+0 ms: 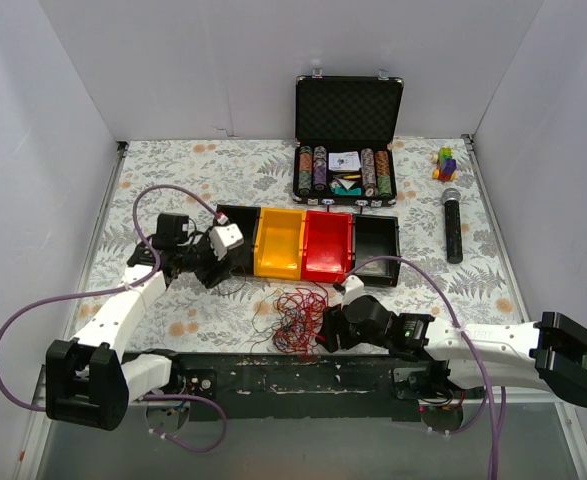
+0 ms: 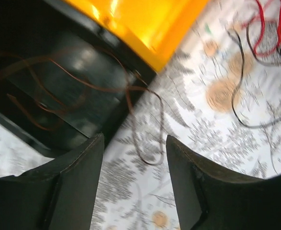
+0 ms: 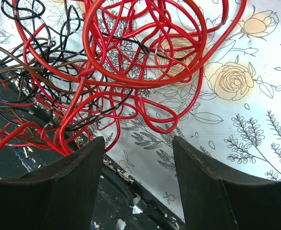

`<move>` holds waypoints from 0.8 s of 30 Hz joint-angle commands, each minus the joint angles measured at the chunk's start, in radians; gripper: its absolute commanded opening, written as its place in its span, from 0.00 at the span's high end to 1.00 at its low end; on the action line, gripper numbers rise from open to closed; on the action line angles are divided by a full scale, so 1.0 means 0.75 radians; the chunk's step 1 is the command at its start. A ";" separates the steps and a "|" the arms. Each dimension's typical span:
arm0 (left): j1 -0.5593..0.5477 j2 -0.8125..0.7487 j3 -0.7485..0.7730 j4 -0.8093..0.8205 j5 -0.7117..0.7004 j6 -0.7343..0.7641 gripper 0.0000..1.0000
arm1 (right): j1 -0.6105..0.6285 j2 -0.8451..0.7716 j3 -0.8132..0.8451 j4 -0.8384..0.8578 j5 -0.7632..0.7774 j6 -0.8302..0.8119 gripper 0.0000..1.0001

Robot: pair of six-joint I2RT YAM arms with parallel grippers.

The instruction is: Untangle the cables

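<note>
Centre bottom of the overhead view: the cables (image 1: 295,320), a loose nest of red, brown and black strands, lie on the flowered table (image 1: 163,170) near its front edge. My right tool (image 1: 325,332) sits just right of the nest, fingers spread, nothing pinched; in its wrist view the tangle fills the upper left. My left tool (image 1: 211,272), left of centre, is also spread and empty, by the black bin (image 1: 235,216) beside the yellow bin (image 1: 280,243). A thin brown strand (image 2: 145,120) trails from that black bin onto the table ahead of its fingers.
</note>
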 commanded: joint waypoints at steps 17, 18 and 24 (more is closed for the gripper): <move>0.003 0.116 -0.241 0.101 -0.076 -0.078 0.39 | 0.009 0.047 0.010 -0.171 0.000 -0.013 0.32; 0.007 0.137 -0.235 0.107 -0.070 -0.084 0.38 | 0.007 0.045 0.006 -0.171 0.000 -0.009 0.32; 0.009 0.178 -0.202 0.077 0.032 -0.084 0.68 | 0.007 0.047 0.001 -0.169 -0.006 -0.004 0.32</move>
